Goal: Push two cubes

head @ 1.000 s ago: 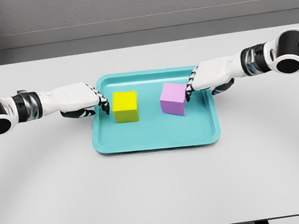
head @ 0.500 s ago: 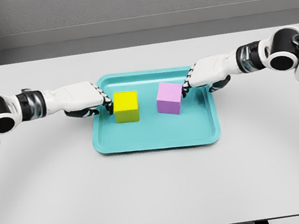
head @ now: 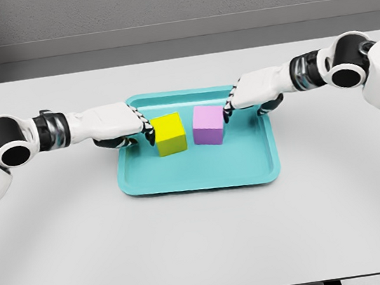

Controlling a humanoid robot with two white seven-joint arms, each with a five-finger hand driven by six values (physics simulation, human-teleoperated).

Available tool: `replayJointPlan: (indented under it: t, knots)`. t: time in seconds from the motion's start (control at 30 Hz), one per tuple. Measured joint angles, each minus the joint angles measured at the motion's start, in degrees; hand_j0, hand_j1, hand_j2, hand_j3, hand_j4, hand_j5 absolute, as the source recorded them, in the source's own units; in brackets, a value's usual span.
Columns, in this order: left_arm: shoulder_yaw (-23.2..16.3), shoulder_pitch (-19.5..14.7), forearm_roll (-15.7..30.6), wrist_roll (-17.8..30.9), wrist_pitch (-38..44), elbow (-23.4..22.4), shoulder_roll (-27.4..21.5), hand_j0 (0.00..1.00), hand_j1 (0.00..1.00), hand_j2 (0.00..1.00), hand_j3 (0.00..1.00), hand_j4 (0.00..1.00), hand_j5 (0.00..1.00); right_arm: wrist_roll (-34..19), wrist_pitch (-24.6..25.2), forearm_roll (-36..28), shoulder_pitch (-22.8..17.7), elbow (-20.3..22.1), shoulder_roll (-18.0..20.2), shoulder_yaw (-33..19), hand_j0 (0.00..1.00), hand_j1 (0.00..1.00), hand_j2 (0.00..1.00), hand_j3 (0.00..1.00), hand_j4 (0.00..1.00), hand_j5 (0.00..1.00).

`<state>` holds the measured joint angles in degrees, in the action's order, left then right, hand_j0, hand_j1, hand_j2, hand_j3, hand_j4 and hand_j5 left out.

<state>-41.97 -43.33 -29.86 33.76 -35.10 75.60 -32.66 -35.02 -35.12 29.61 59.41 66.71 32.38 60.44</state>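
Step in hand: pushing, judged from the layout; both hands bear on the outer faces of the two cubes, driving them toward each other.
Left hand (head: 125, 125): enters from the left, over the tray's left rim; fingers held together and extended flat, grasping nothing; fingertips (head: 149, 130) touch the left face of the yellow cube.
Right hand (head: 248, 95): enters from the right, over the far right part of the tray; fingers together and extended, grasping nothing; fingertips (head: 228, 113) touch the right face of the purple cube.
Yellow cube (head: 169, 133): on the tray floor, left of centre, turned slightly out of square with the tray.
Purple cube (head: 208, 125): on the tray floor, right of centre, just beside the yellow cube; a narrow gap separates them.
Tray (head: 198, 177): teal, shallow, raised rim; centred on the table; its near half is bare.
Next move: judged to call for a short inward push from each side until the cube faces meet; keep contact low and centred so that neither cube rotates or tips.
Surface: table (head: 204, 240), plain white, matte.
Room: grey wall (head: 170, 3) behind the far table edge; nothing else in view.
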Motion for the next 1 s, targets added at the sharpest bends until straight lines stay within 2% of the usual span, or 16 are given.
replayJointPlan:
  t: [0.5, 0.6, 1.0]
  knots:
    - [0.18, -0.88, 0.18, 0.09, 0.23, -0.46, 1.81, 0.57, 0.57, 0.57, 0.57, 0.57, 0.57, -0.08, 0.11, 0.21, 0.53, -0.98, -1.61, -0.1, 0.73, 0.73, 0.73, 0.73, 0.73, 0.73]
    - [0.28, -0.79, 0.54, 0.17, 0.41, -0.61, 1.79, 0.6, 0.6, 0.6, 0.6, 0.6, 0.6, -0.08, 0.07, 0.32, 0.79, -1.21, -2.03, -0.08, 0.73, 0.73, 0.73, 0.73, 0.73, 0.73]
    - [0.61, -0.53, 0.96, 0.26, 0.37, -0.74, 1.31, 0.6, 0.6, 0.6, 0.6, 0.6, 0.6, 0.0, -0.02, 0.31, 1.14, -2.4, -2.73, -0.23, 0.72, 0.72, 0.72, 0.72, 0.72, 0.72]
